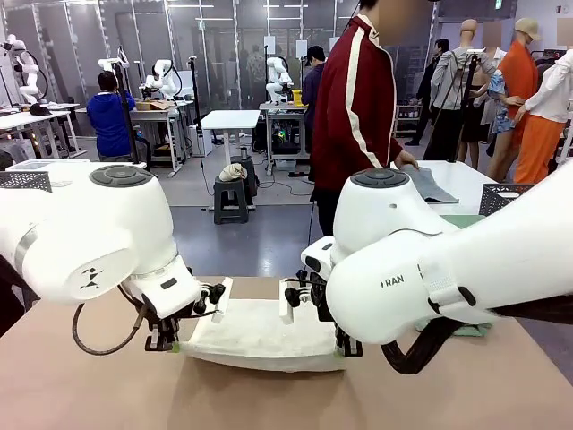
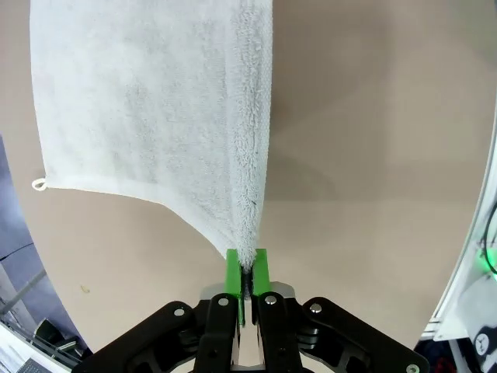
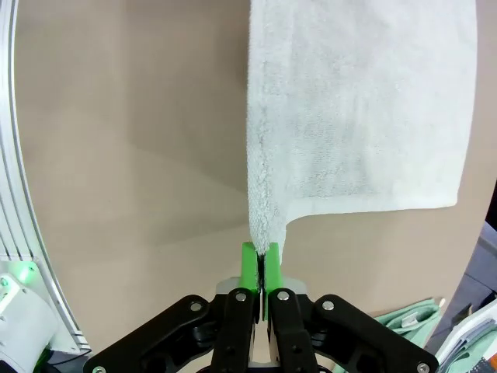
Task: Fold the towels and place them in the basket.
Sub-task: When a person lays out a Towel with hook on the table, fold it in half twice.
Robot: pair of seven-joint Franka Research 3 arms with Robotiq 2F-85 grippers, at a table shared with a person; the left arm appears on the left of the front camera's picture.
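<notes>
Cream-white towel [image 1: 260,336] sits low-centre in the front view, about 6 o'clock, near edge raised off the worktop [image 1: 89,385], far part lying flat; left gripper [image 2: 247,260] has its green pads pressed together on one near corner, pinching a thick doubled edge; right gripper [image 3: 262,255] does the same on the other near corner. Corner loop [image 2: 38,184] at 9 o'clock in the left wrist view, on the free far edge. Basket [image 1: 501,197] at roughly 3 o'clock, well apart; sea-green towel [image 3: 408,318] lies at 4 o'clock in the right wrist view.

Risks, as I judge them: pinches are right at the corner tips, so terry could slip out on a fast pull; uneven travel between arms would skew the fold; the trailing edge may drag and bunch on the worktop.
</notes>
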